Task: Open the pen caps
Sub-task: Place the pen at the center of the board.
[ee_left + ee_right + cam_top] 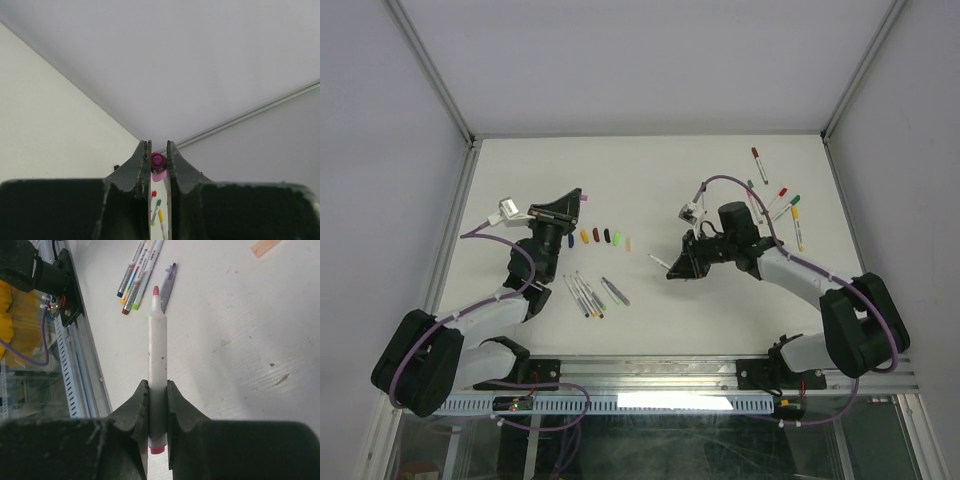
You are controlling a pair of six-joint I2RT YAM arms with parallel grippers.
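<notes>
From above, six stubby plastic caps (607, 236) in assorted colours are lying in one row on the white tabletop (670, 180), left of centre. The left hand (582, 197) is holding a seventh, pink cap (586, 197) above the tabletop, just beyond the row's left end.

Left wrist: the hand is clamping that pink cap between its two fingers (142, 162).

Right wrist: the right hand (157, 390) is clamping one grey-white pen barrel (156, 340), its pink tip bare.

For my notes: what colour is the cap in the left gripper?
The cap is pink; the left wrist view shows it best.
</notes>
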